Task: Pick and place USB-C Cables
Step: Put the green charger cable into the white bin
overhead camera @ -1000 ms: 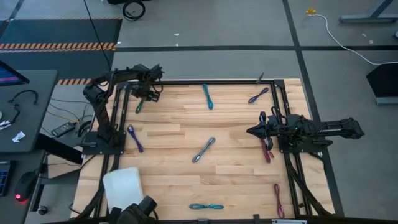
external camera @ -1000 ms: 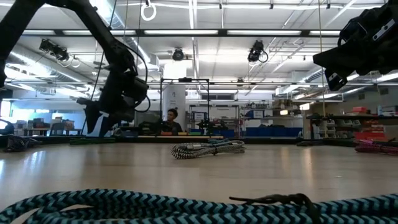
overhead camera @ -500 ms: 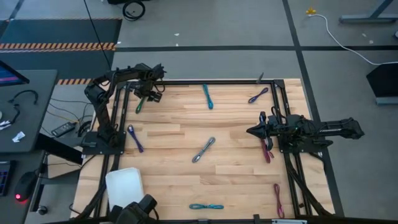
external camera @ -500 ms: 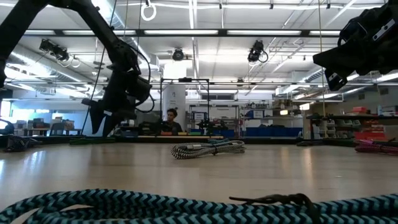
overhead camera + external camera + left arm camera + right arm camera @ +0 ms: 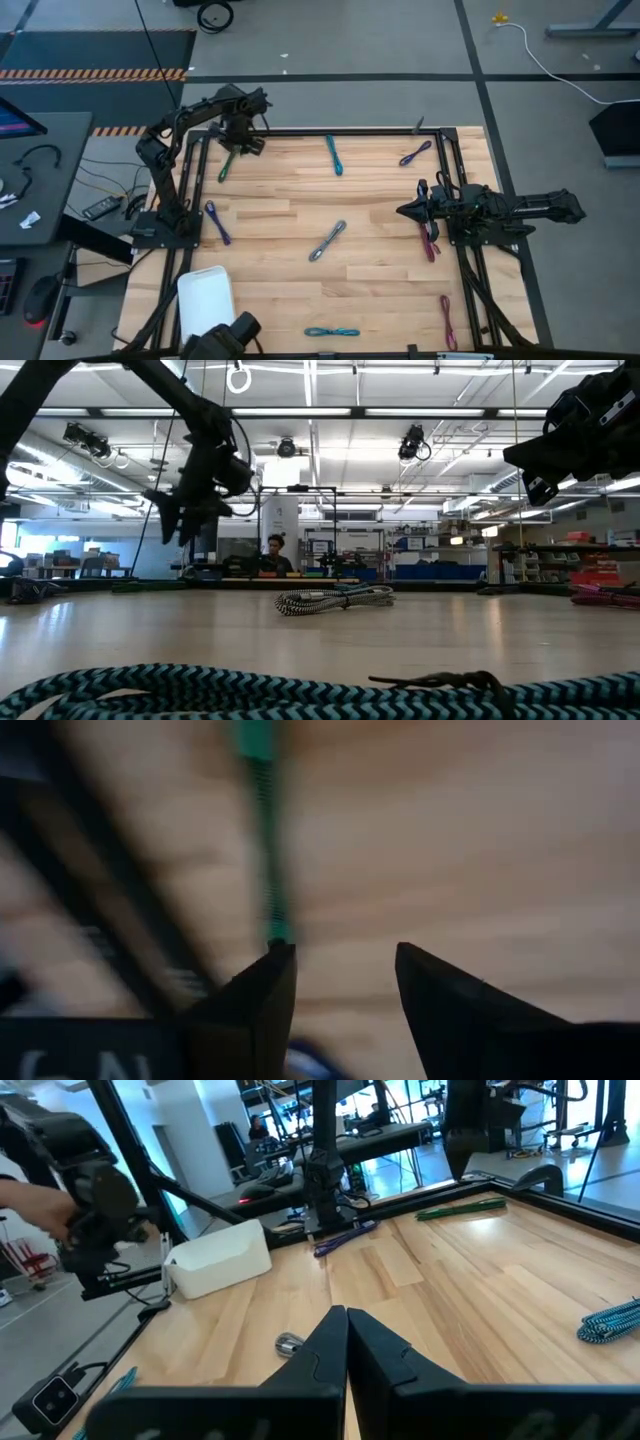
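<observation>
Several small cable bundles lie flat on the wooden table: a green cable (image 5: 225,166), teal ones (image 5: 333,155) (image 5: 332,331), purple ones (image 5: 415,153) (image 5: 217,222), a grey cable (image 5: 327,241) and magenta ones (image 5: 430,240) (image 5: 446,320). My left gripper (image 5: 240,132) hangs open, high over the far left corner (image 5: 185,510). The green cable (image 5: 262,840) lies below and beyond its fingers. My right gripper (image 5: 408,210) is shut (image 5: 347,1315) and hovers at the table's right side beside a magenta cable. A white tray (image 5: 205,300) stands at the near left.
A black frame (image 5: 300,131) runs along the table's far, left and right edges. A dark object (image 5: 228,338) sits at the near edge by the tray. A person's hand (image 5: 30,1185) shows beyond the table's near edge. Bare wood lies around the grey cable.
My left gripper has risen and moved toward the far edge, away from the green cable, which has stayed on the table. The white tray has slid a little toward the table's right. My right arm has kept still.
</observation>
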Action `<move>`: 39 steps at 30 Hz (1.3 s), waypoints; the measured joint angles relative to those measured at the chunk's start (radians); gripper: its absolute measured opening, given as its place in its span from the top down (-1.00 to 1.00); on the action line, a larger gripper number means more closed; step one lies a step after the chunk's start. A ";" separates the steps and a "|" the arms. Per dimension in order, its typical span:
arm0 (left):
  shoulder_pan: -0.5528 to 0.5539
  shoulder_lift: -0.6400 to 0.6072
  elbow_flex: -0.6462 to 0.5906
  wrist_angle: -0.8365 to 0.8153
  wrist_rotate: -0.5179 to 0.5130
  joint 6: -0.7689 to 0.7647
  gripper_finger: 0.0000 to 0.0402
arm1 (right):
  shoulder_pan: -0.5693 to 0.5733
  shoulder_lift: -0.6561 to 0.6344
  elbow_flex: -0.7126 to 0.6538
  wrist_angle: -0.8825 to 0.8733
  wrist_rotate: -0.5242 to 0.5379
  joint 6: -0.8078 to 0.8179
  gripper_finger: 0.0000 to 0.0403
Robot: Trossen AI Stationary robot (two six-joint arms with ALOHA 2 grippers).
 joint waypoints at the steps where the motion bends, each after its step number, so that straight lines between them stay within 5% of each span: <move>1: -0.012 0.002 0.000 0.016 0.045 -0.018 0.13 | 0.000 0.000 0.000 0.000 0.000 0.000 0.95; 4: -0.032 0.032 -0.021 0.063 0.065 -0.072 0.18 | 0.000 0.000 0.000 0.000 0.000 0.000 0.95; 13: -0.020 0.198 -0.043 0.137 -0.157 -0.208 0.20 | 0.000 0.000 0.000 0.000 0.000 0.000 0.95; 28: 0.117 0.230 0.012 0.118 -0.086 -0.222 -0.13 | 0.000 0.000 0.000 0.000 0.000 0.000 0.95; 39: 0.146 0.246 0.001 0.174 -0.067 -0.196 0.10 | 0.000 0.000 0.000 0.002 0.000 0.000 0.95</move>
